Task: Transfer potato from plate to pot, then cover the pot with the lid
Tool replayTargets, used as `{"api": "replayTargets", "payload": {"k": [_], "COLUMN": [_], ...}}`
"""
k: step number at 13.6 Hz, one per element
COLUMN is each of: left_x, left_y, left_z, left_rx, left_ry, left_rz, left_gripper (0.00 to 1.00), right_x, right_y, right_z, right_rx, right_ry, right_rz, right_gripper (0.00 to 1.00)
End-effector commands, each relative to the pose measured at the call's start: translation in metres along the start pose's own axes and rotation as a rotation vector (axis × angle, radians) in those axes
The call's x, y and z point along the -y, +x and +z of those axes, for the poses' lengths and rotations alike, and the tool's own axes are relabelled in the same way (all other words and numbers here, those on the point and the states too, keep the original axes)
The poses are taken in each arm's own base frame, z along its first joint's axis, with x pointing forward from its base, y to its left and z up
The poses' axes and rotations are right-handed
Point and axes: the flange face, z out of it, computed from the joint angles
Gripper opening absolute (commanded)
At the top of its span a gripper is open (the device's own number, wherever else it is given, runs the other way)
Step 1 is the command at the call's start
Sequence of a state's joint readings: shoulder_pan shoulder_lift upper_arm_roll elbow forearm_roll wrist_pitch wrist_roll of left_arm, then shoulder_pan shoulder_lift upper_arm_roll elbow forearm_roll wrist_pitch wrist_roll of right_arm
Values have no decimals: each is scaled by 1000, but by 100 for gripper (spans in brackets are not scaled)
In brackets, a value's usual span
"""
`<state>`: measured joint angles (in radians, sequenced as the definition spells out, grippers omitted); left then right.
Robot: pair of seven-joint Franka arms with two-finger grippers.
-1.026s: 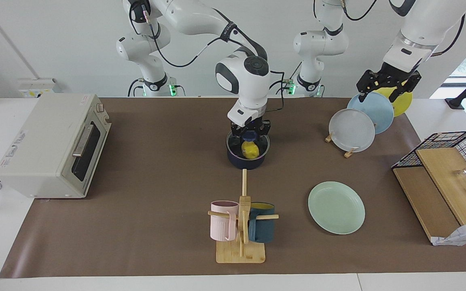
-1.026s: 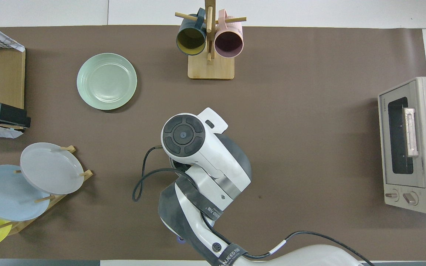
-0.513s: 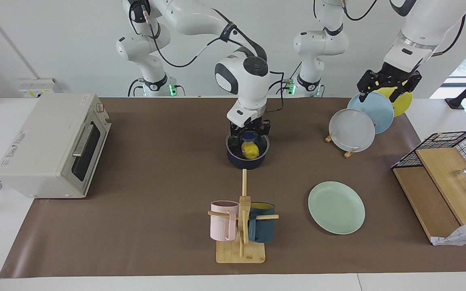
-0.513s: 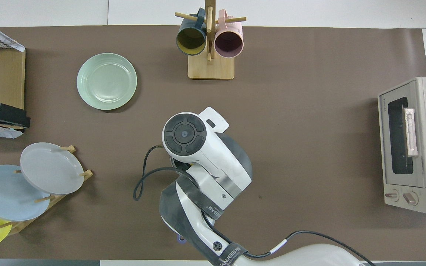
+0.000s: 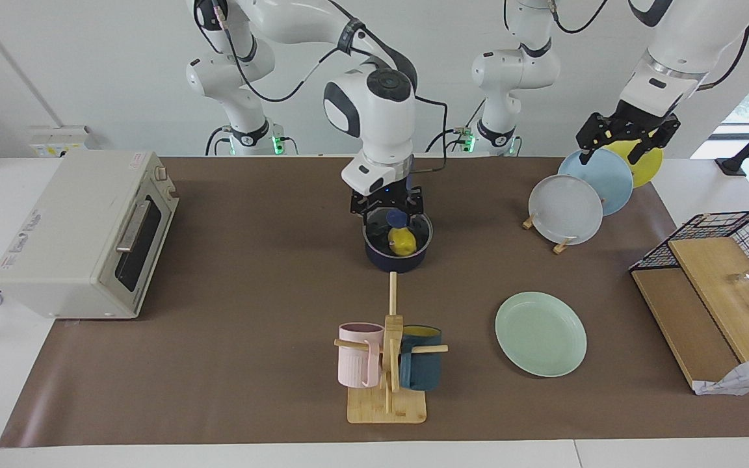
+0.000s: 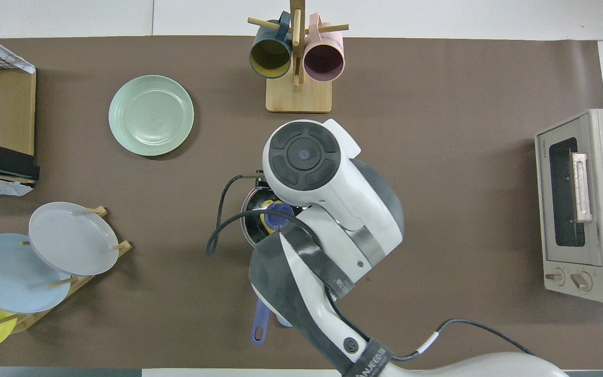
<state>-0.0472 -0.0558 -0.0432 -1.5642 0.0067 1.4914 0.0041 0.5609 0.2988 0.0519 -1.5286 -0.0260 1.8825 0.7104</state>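
Right gripper (image 5: 387, 207) had released the lid's knob and risen clear of it, jaws now spread apart, hanging just above the pot (image 5: 398, 253). The lid (image 5: 398, 229) rested on the pot's rim, its blue knob (image 6: 279, 214) free of the fingers, so both steps of the task appeared done and only withdrawal seemed left. Under the glass, the potato (image 5: 402, 241) lay in the pot, mid-table. The plate (image 5: 541, 333), farther from the robots and toward the left arm's end, held nothing. Left gripper (image 5: 624, 136) waited with jaws apart over the racked plates (image 5: 565, 209).
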Motion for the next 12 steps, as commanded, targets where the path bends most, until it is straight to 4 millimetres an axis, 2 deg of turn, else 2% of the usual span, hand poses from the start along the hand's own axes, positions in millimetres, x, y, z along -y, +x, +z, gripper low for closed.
{"api": "replayTargets", "payload": {"k": [1,3,6,9,10,12], "left_x": [1,0,0,-1,-2,-3], "left_y": [-5,-6,-8,-9,-8,-10], "left_z": [-4,-5,-4,-4,-3,-4], "left_rx": [8,3,8,9,11,11], "left_ry": [10,11,5,2,2,2], "left_rz": [-8,-3,-7,-29,-36,-38], "left_gripper": [100,100,100,100,100,100], "right_x": [-68,-122,-204,-277,-288,-311], "right_y": [16,26,37,45,39,34], "right_z": [-59,-87,-117,-131,-135,-131], "right_rx": [0,21,56,93,93,109], "right_ry": [-10,-27,-46,-66,-84,-113], "right_rz": [-39,-54,-120,-113,-137,-140], "right_gripper": [100,100,100,100,100,100]}}
